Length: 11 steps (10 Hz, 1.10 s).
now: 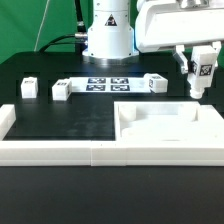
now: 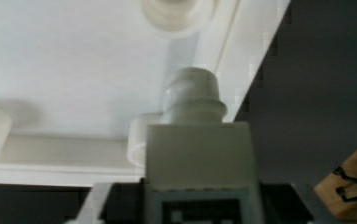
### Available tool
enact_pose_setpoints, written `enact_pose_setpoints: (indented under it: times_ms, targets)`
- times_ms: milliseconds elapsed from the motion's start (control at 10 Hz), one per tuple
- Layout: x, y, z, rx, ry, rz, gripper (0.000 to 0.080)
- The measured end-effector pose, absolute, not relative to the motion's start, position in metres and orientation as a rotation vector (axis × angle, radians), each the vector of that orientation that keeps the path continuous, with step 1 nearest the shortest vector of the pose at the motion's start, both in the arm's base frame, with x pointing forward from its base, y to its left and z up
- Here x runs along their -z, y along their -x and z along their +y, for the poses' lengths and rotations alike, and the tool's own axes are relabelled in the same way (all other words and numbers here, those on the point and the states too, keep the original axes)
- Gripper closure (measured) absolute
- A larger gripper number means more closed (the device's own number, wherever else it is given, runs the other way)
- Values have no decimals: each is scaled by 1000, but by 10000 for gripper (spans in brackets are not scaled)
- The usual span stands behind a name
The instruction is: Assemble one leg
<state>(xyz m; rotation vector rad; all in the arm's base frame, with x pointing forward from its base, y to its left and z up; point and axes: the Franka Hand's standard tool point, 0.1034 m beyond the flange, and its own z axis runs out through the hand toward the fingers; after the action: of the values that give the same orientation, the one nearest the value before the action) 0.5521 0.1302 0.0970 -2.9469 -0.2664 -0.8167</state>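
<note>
exterior view shows the gripper (image 1: 199, 72) at the exterior view's right, with its two fingers pressed together on the leg (image 1: 203, 70). the leg is held nearly upright, a little tilted, and its black-and-white tag faces the camera. it hangs over the far right corner of the large white panel (image 1: 150, 128), which lies flat on the black table (image 1: 60, 118). i cannot tell if the lower end of the leg touches the panel.

behind the panel, the marker board (image 1: 108, 83) lies in front of the robot base (image 1: 108, 35). other small blocks (image 1: 62, 90) rest on the table, two to the exterior view's left of the marker board and one just beside its right end. a thick white border (image 1: 50, 152) runs across the table along the near side of the panel.

in the wrist view the leg (image 2: 193, 145) is seen along its length, and the round peg (image 2: 193, 88) at its end points toward the panel (image 2: 68, 70), close to the raised rim. a round recess (image 2: 175, 12) of the panel is further away from the peg.
</note>
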Motion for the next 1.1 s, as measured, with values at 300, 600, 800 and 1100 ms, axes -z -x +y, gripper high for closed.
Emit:
enact_pose_setpoints:
  times_ms: [300, 600, 800, 1100]
  targets:
    - [-94, -578, 127, 858, 2944, -309, 509]
    - [-94, -580, 127, 863, 2945, -324, 509]
    - [-94, -580, 126, 864, 2945, -325, 509]
    - [-95, -616, 112, 909, 2951, -350, 509]
